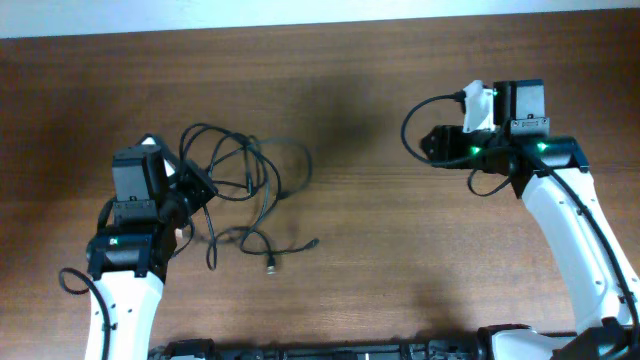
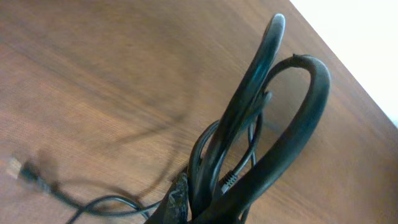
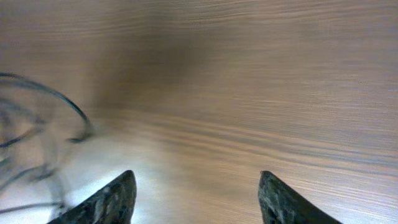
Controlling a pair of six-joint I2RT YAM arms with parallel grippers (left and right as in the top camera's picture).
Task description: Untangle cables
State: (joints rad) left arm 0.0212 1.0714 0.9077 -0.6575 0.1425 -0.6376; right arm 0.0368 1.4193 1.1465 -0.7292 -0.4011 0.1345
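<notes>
Several cables (image 1: pixel 245 175) are pinched in the left gripper (image 1: pixel 197 186); the right gripper (image 3: pixel 196 183) is held spread, empty, above the table (image 1: pixel 350 250).

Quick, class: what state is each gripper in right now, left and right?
Left gripper: shut on the cables.
Right gripper: open, holding nothing.

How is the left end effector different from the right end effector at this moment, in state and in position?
The left end effector is shut on the cables; the right end effector is open and holds nothing. The left end effector is at the tangle on the left part of the table; the right end effector is apart from the tangle, over bare wood. Both are over the same wooden table.
</notes>
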